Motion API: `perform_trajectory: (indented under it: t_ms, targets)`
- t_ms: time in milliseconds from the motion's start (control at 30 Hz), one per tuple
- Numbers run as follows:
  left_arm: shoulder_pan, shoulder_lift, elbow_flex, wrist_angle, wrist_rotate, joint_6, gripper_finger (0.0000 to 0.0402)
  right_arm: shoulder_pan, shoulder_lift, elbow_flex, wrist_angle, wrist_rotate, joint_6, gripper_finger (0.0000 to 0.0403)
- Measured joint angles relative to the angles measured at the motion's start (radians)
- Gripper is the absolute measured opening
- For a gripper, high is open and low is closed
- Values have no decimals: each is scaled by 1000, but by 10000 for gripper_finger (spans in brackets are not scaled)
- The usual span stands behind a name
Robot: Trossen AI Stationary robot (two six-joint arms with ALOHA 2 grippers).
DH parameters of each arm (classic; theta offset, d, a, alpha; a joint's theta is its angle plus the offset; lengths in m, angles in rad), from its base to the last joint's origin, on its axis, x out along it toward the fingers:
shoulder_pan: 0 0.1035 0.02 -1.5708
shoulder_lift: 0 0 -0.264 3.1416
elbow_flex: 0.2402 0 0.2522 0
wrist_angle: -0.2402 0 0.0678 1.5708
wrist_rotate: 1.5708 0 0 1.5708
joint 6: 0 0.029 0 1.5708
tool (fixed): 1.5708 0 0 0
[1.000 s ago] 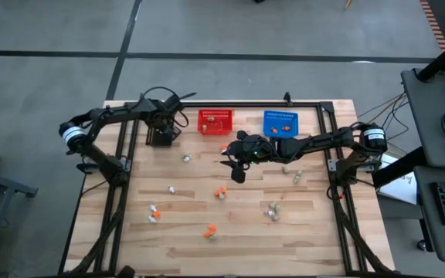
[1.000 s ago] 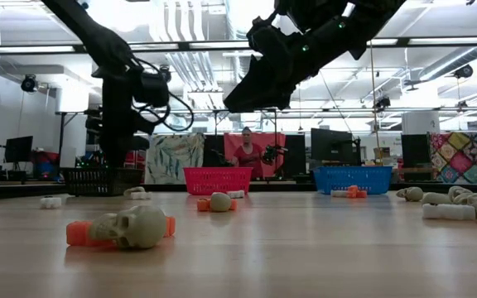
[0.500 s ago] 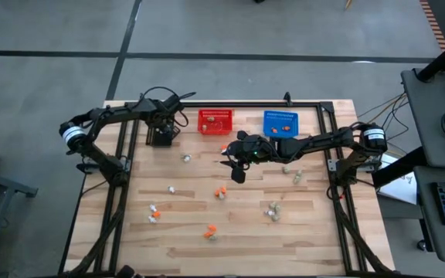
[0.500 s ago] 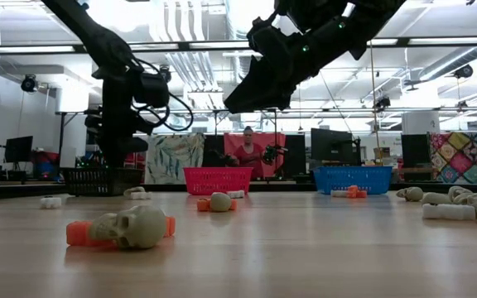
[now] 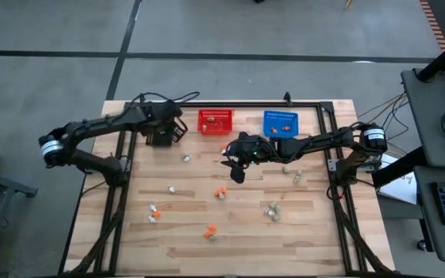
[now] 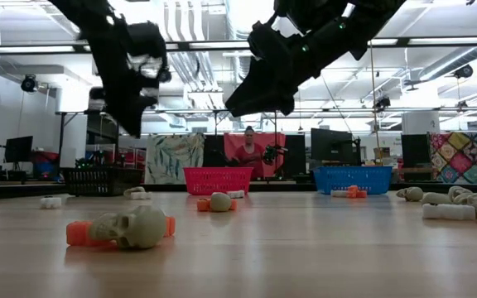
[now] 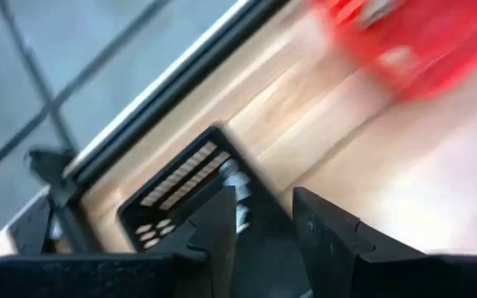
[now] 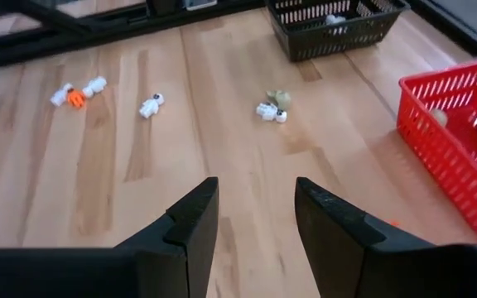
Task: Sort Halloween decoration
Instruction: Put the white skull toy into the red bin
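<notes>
The left hand (image 5: pixel 170 126) hangs above the back left part of the worktop (image 5: pixel 315 239), well above the black basket (image 5: pixel 159 137); its wrist view shows its two fingers (image 7: pixel 218 222) apart with nothing between them, and the basket's mesh wall below the tips. The right hand (image 5: pixel 235 171) is reached out over the middle of the worktop, in front of the red basket (image 5: pixel 215 121); its fingers (image 8: pixel 190 217) stand well apart and carry nothing, with bare wood under the gap. The blue basket (image 5: pixel 280 122) sits to the right of the red one along the back edge, and small orange pieces show inside it. The Halloween decoration (image 5: pixel 219 192) lies scattered over the wood: an orange and white pair near the centre, another orange piece (image 5: pixel 210 230) towards the front, white and orange bits (image 5: pixel 154 213) at the front left, a lone white piece (image 5: pixel 171 189) nearby, beige-grey ones (image 5: pixel 273 209) at the right. In the low view a beige skull on an orange piece (image 6: pixel 131 228) lies nearest the camera. The right wrist view shows a white trinket inside the black basket (image 8: pixel 335 25) and pale pieces in the red basket (image 8: pixel 460 149). A person (image 6: pixel 246 155) is seen in the room behind the worktop.
</notes>
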Motion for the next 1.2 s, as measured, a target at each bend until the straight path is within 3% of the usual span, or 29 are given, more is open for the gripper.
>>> perform_trajectory:
  t_ms: [267,567,867,1200]
  targets:
    - [-236,-171,-11,155,0,31,93,0,0,0,-72,-70,178,137]
    - [-435,-245,-116,436,1,101,91,0,0,0,-317,-121,332,119]
    - [-459,-247,-211,530,1,76,91,-22,-9,0,-722,-121,455,102]
    - [-459,-247,-203,538,1,92,91,-82,-9,0,-1120,-57,497,99]
